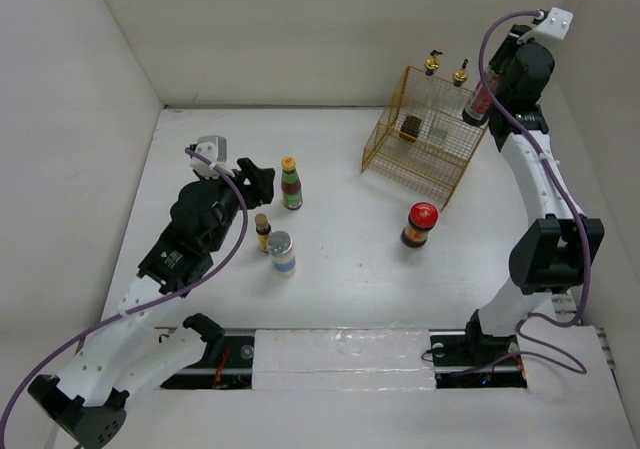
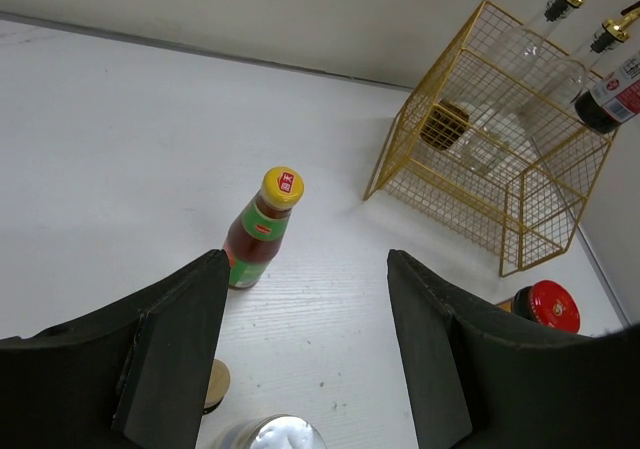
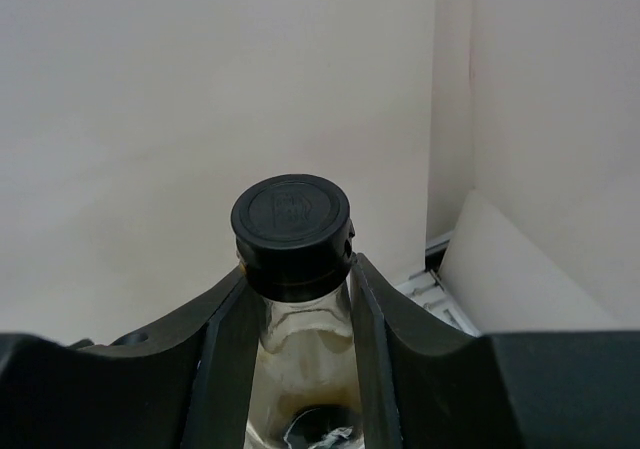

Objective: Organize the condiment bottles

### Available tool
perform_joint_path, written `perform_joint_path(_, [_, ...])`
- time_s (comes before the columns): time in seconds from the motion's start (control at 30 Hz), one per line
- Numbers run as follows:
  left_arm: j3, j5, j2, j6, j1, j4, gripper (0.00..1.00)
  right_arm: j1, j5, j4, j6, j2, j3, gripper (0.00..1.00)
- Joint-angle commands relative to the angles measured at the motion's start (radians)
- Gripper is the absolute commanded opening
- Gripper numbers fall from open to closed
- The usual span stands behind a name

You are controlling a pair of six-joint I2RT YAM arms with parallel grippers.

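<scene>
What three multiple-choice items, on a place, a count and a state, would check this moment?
1. The red-lidded glass jar stands: A) inside the yellow wire basket; B) on the white table, nearer the arms than the basket; C) against the left wall.
2. Bottles standing close by the left arm's fingers: A) one; B) five; C) three.
3. The right arm's fingers are: A) shut on the black-capped glass bottle; B) open and empty; C) shut on the jar.

1 B: the jar stands free in front of the basket.
2 C: the yellow-capped sauce bottle, tiny gold-capped bottle and grey-lidded shaker.
3 A: both fingers press the bottle's neck in the right wrist view.
</scene>
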Motion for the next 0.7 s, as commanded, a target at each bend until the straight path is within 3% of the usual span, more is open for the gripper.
perform_joint_path(0.0, [0.005,-0.011,-0.004,0.011,-0.004,0.04,0.6,-0.004,0.01,0.218,-0.025,-0.038,-0.063,0.14])
perform_joint_path(0.4, [0.005,-0.011,0.015,0.011,-0.004,0.04,0.6,0.005,0.091,0.318,-0.098,0.034,0.03,0.13])
perform_joint_path(0.67, [0.005,-0.011,0.015,0.011,-0.004,0.04,0.6,0.036,0.11,0.431,-0.125,0.054,-0.019,0.13])
